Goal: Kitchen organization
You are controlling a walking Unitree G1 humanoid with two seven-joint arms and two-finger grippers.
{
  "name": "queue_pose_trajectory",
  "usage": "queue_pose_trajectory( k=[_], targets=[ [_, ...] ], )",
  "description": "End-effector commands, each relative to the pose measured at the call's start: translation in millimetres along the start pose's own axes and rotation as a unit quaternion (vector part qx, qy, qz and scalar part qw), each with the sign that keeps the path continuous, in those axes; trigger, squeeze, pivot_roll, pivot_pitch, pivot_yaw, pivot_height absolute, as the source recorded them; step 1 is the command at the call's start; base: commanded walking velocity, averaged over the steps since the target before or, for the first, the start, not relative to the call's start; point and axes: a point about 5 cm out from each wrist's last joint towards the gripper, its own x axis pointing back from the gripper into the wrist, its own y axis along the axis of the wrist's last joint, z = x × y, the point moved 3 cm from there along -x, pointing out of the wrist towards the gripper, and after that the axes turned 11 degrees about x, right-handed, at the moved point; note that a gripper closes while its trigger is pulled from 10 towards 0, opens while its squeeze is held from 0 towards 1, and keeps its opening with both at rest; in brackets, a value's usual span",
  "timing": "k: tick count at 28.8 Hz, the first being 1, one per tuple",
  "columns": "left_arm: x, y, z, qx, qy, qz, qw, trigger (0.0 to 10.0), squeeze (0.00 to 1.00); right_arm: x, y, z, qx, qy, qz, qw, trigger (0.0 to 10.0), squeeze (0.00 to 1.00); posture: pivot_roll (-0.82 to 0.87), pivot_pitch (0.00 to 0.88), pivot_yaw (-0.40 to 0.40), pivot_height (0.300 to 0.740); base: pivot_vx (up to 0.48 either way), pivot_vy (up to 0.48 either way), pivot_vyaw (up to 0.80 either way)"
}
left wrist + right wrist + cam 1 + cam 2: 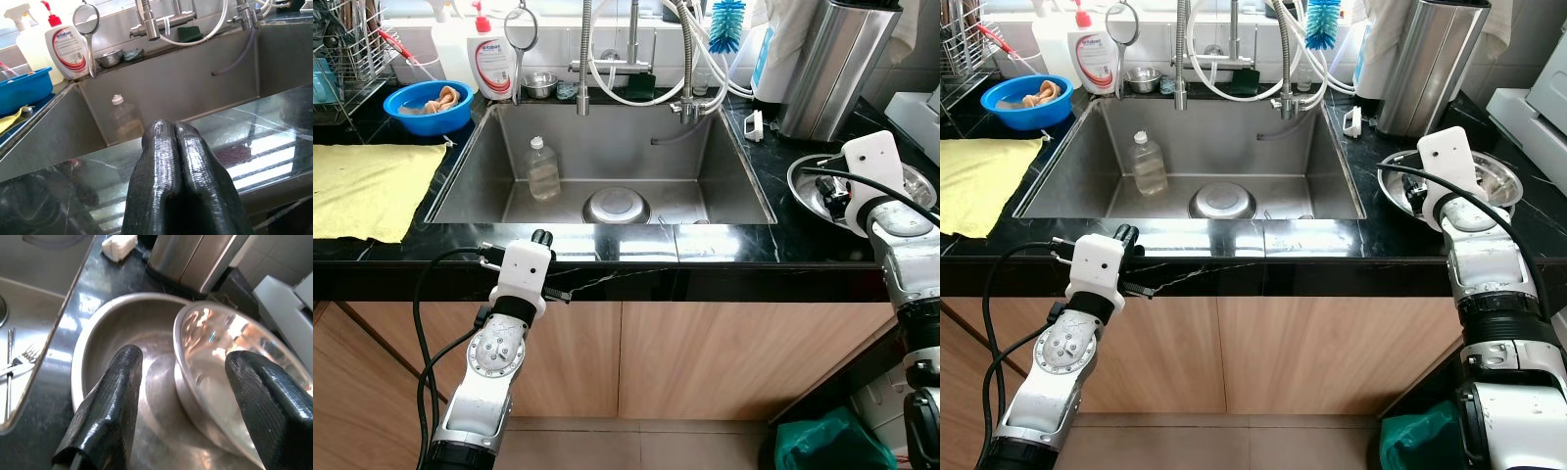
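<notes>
Take the sink (607, 147) as your reference. Your right gripper (186, 396) hovers over the counter to the right of the sink, jaws wide apart, straddling the rim of a small steel bowl (234, 377) that sits tilted inside a larger steel bowl (112, 352). Your left gripper (177, 161) sits at the counter's front edge before the sink, fingers pressed together and empty. A plastic bottle (542, 168) and an upturned steel dish (616, 206) lie in the sink.

The glossy black marble tabletop (724, 245) surrounds a steel sink. A yellow cloth (367, 186) lies at left, a blue plastic bowl (429, 106) upper left, and a wide steel basin (818, 191) at right.
</notes>
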Motion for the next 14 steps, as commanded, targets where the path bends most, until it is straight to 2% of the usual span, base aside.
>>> queue_pose_trajectory(
  k=[1,5,10,14],
  targets=[
    [-1.6,0,-0.1,-0.001,-0.003,0.005,1.000,10.0,0.00,-0.8,-8,0.5,-0.013,-0.002,0.017,1.000,10.0,0.00,-0.14,0.000,0.005,0.731,0.000,0.000,0.00],
    [-1.4,0,0.0,-0.001,-0.004,0.005,1.000,10.0,0.00,-1.0,-13,-1.3,-0.019,-0.010,0.026,0.999,10.0,0.00,-0.14,0.000,0.005,0.731,0.000,0.000,0.00],
    [-1.3,0,0.0,-0.001,-0.004,0.005,1.000,10.0,0.00,-0.4,-18,-10.7,-0.021,-0.037,0.037,0.998,10.0,0.00,-0.14,0.000,0.008,0.731,0.000,0.000,0.00],
    [-2.0,0,-0.4,-0.001,-0.006,0.005,1.000,10.0,0.00,-0.5,-18,-11.0,-0.023,-0.039,0.038,0.998,10.0,0.00,-0.14,0.000,0.011,0.731,0.000,0.000,0.00]
  ],
)
